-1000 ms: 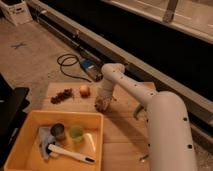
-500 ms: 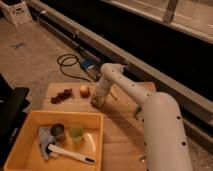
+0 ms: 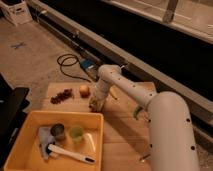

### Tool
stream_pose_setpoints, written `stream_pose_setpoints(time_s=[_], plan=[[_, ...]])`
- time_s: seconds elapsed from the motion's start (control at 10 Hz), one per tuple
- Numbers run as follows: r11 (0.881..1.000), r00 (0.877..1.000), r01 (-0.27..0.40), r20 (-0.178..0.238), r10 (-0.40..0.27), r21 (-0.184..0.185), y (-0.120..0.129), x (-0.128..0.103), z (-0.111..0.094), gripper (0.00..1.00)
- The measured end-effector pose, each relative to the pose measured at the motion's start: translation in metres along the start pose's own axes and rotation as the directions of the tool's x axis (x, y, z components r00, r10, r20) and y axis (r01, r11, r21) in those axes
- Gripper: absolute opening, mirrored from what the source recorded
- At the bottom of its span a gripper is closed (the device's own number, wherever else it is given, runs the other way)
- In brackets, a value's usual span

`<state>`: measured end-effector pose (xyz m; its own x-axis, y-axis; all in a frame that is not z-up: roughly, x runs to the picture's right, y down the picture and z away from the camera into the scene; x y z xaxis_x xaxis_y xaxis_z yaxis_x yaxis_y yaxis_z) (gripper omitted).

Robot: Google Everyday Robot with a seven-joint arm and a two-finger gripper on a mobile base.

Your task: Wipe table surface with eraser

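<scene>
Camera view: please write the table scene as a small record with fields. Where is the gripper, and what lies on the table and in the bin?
gripper: shut, down at the table, just right of the fruit
table: light wooden planks
eraser: not clearly visible; it may be under the gripper
fruit: small, round, on the table
dark cluster: on the table, left of the fruit
stick: thin, yellowish, right of the gripper
bin: yellow, front left; holds a dark cup, a green cup and a white tool
</scene>
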<state>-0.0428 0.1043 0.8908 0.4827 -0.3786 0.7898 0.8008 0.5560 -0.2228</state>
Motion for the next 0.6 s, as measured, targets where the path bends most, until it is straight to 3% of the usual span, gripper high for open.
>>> stream_pose_setpoints(time_s=[0.3,0.6], plan=[[0.995,0.995,-0.072,-0.078,0.066,-0.070,0.029,0.025,-0.025,0.00],[0.992,0.990,-0.106,-0.104,0.099,-0.068,0.027,0.074,-0.026,0.00]])
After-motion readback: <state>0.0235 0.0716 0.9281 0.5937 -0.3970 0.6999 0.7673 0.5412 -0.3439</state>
